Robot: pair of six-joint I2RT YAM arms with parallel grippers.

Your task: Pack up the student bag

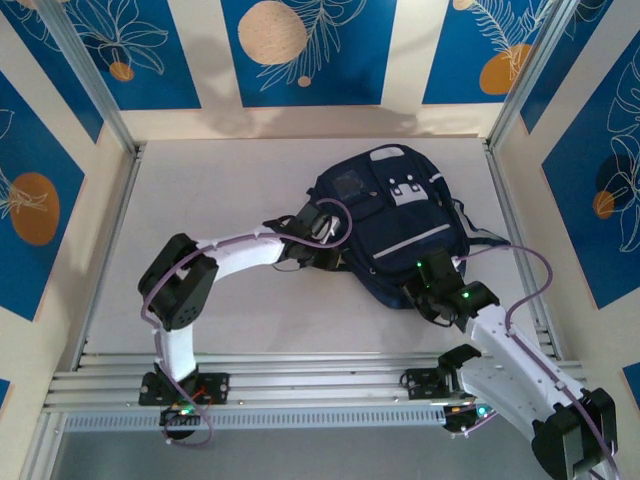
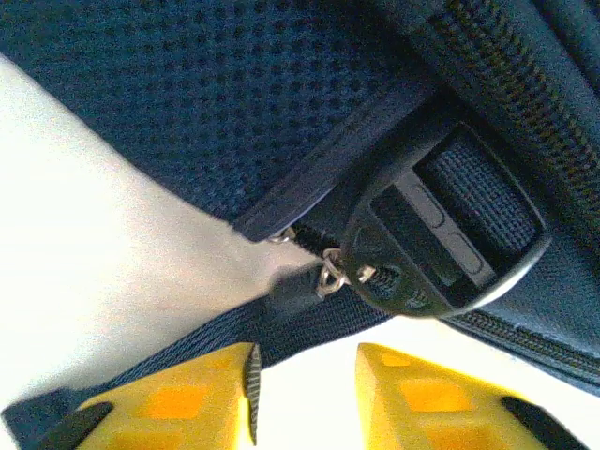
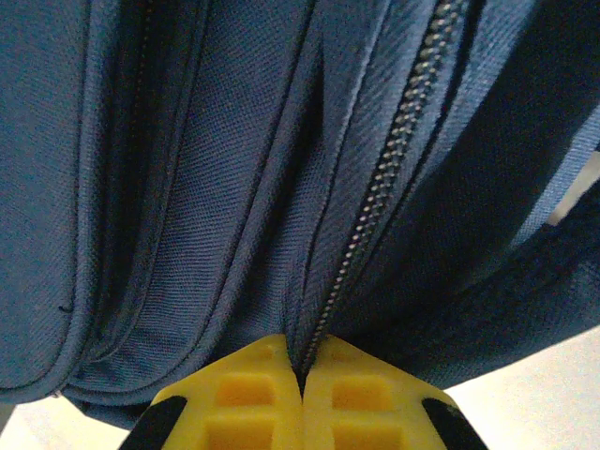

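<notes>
White-shelled left arm [image 1: 238,256] and right arm [image 1: 520,362], black joints, lilac cables, green lights, yellow fingers [image 2: 178,403] with black patches

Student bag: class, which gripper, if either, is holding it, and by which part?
The right gripper pinches the student bag by the fabric beside its zipper; the left gripper is open, holding nothing.

light: bright, even | glare: table [image 2: 84,216] blown white | focus: soft

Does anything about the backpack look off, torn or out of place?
Nothing looks torn or spilled. The student bag lies flat, askew on the table, one strap trailing off its right side. The zip by the right gripper is closed.
</notes>
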